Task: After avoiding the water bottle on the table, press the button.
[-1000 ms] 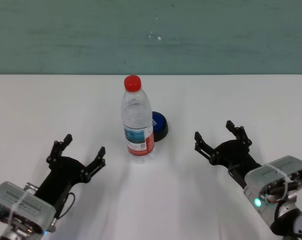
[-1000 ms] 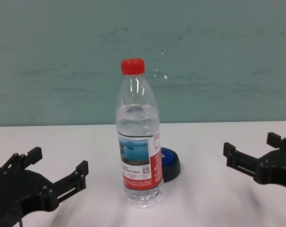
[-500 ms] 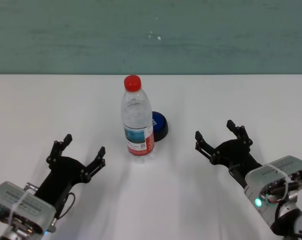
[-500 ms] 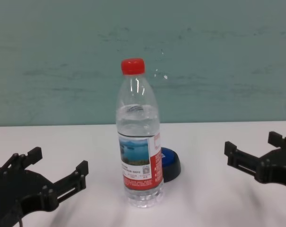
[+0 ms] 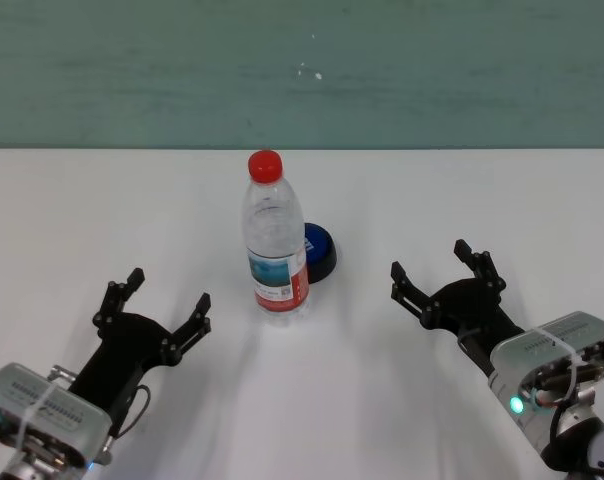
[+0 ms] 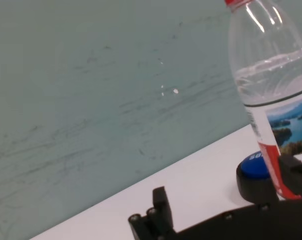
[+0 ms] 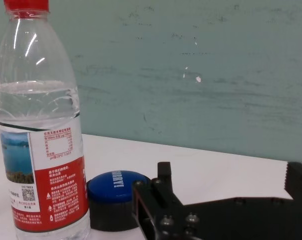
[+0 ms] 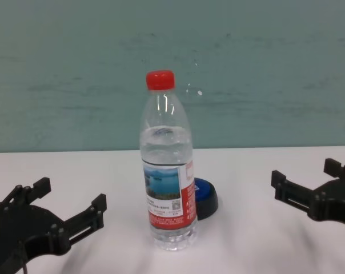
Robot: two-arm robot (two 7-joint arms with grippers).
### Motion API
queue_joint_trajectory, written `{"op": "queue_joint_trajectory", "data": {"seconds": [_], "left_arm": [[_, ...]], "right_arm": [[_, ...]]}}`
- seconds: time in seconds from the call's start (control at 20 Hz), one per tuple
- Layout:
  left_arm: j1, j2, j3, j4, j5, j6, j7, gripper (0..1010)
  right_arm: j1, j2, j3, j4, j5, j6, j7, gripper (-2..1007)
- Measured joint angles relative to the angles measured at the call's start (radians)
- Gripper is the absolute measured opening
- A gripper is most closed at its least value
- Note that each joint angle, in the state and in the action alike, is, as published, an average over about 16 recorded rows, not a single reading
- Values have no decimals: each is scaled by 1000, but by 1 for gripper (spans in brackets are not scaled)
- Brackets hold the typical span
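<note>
The water bottle (image 5: 275, 240), clear with a red cap and a blue and red label, stands upright mid-table (image 5: 462, 190). It also shows in the chest view (image 8: 165, 165), left wrist view (image 6: 273, 95) and right wrist view (image 7: 41, 125). The blue button (image 5: 319, 250) on a black base sits just behind and right of the bottle, partly hidden by it in the chest view (image 8: 205, 195); it also shows in the right wrist view (image 7: 116, 195) and left wrist view (image 6: 253, 172). My left gripper (image 5: 152, 298) is open, near left of the bottle. My right gripper (image 5: 434, 266) is open, right of the button.
A teal wall (image 5: 302, 70) runs behind the table's far edge. The white tabletop stretches wide on both sides of the bottle.
</note>
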Motion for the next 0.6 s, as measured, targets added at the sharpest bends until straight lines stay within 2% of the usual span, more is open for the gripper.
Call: {"op": "queue_joint_trajectory", "data": {"seconds": [0.6], "left_arm": [[0, 0, 0, 0, 0, 0, 0, 1000]], "right_arm": [[0, 0, 0, 0, 0, -1, -1, 1004]]}}
